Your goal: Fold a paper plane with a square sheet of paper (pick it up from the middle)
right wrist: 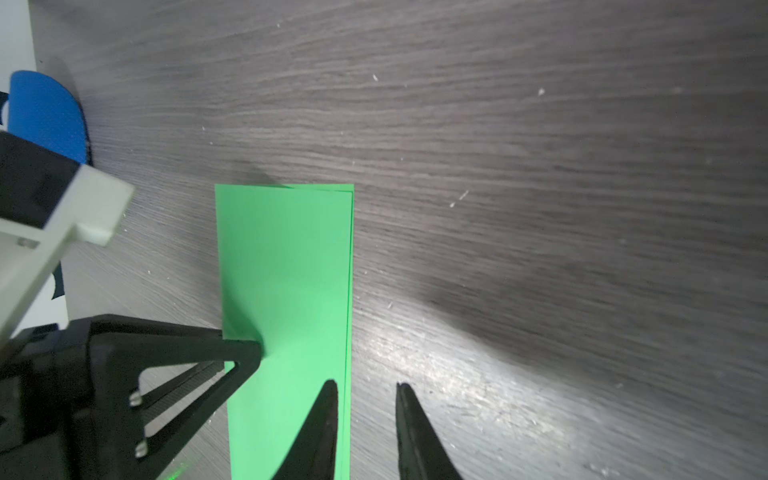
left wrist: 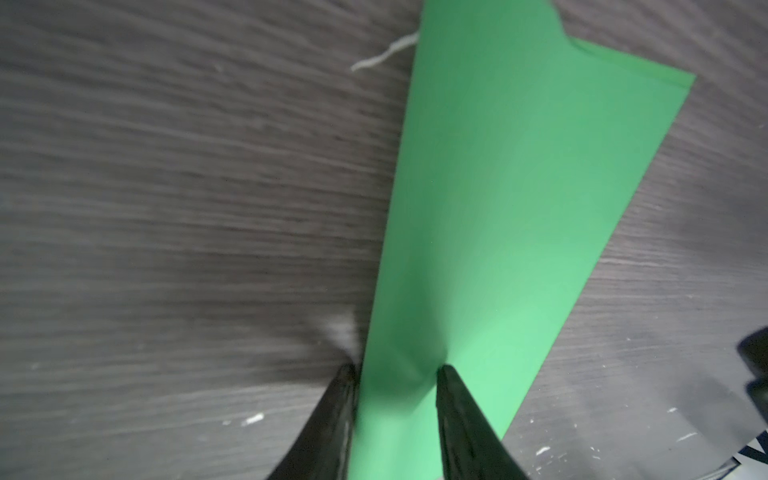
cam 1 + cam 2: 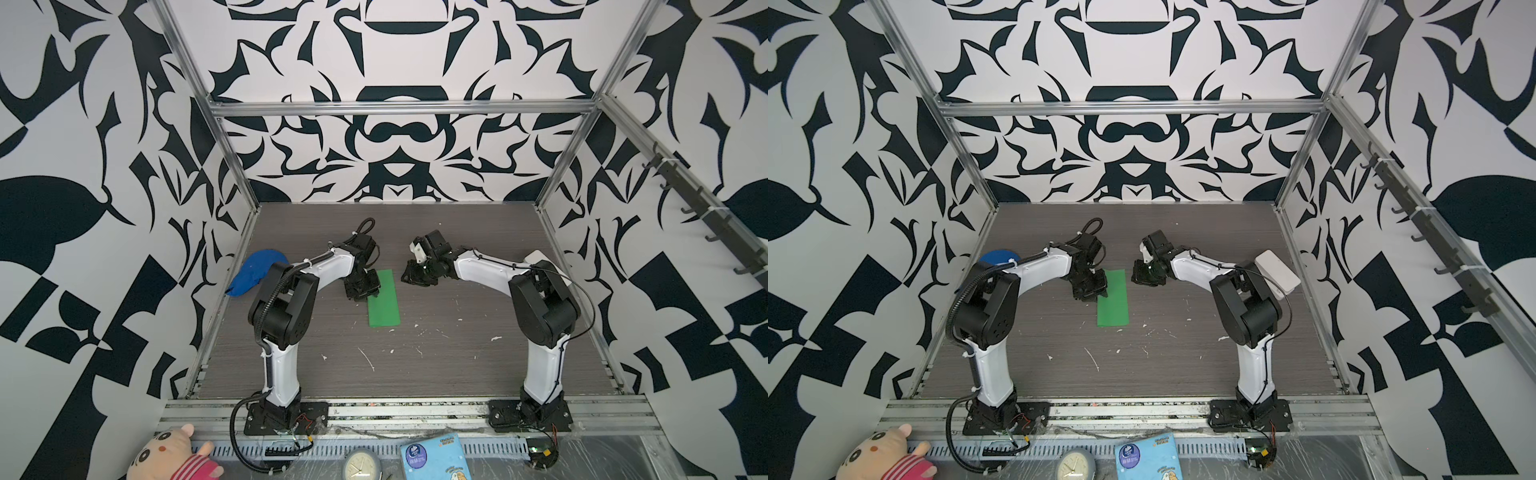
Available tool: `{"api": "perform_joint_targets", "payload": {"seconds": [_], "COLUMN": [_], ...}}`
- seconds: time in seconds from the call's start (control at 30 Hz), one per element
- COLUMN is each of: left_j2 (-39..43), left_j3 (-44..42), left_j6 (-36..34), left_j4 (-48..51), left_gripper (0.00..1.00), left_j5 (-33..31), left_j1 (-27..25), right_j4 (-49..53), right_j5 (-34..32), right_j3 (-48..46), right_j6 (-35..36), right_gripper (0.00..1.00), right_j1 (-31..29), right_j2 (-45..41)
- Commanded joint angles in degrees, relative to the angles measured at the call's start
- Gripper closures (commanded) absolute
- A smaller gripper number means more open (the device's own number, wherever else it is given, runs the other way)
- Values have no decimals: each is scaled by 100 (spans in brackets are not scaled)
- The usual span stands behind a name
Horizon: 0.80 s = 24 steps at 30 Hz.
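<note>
Top views, both: the green paper sheet [image 3: 384, 301] [image 3: 1113, 301], folded to a narrow 2-layer rectangle, lies flat mid-table. Bare grey wood-grain table [image 3: 436, 365] stays open at its right and near edges.
Left wrist view: left gripper [image 2: 397, 370] jaws apart, 1 tip on the smooth sheet, 1 on the table just beside its long edge.
Right wrist view: right gripper [image 1: 365, 384] jaws apart, 1 tip over the layered edge, 1 over bare table. A blue cloth cap [image 1: 45, 112] lies well apart.
</note>
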State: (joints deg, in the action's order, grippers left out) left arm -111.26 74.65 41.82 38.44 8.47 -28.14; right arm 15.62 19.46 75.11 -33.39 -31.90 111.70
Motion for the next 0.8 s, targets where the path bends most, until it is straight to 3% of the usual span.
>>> {"api": "perform_joint_targets", "payload": {"seconds": [0.0,0.63,0.77], "left_j2": [-181,-310,-346], "left_j3": [24,23,38], "left_j6": [134,442,329], "left_j4": [343,198,232], "left_gripper": [63,60,61], "left_j5": [-186,-74,-68], "left_j1": [-16,-16,-16], "right_j4": [-16,126,-123], "right_j5": [11,310,499], "right_j3": [-6,12,-40], "right_j6": [-36,89,69], "right_gripper": [71,74,79], "right_j1": [-26,-163,-185], "right_j2": [-50,221,129]}}
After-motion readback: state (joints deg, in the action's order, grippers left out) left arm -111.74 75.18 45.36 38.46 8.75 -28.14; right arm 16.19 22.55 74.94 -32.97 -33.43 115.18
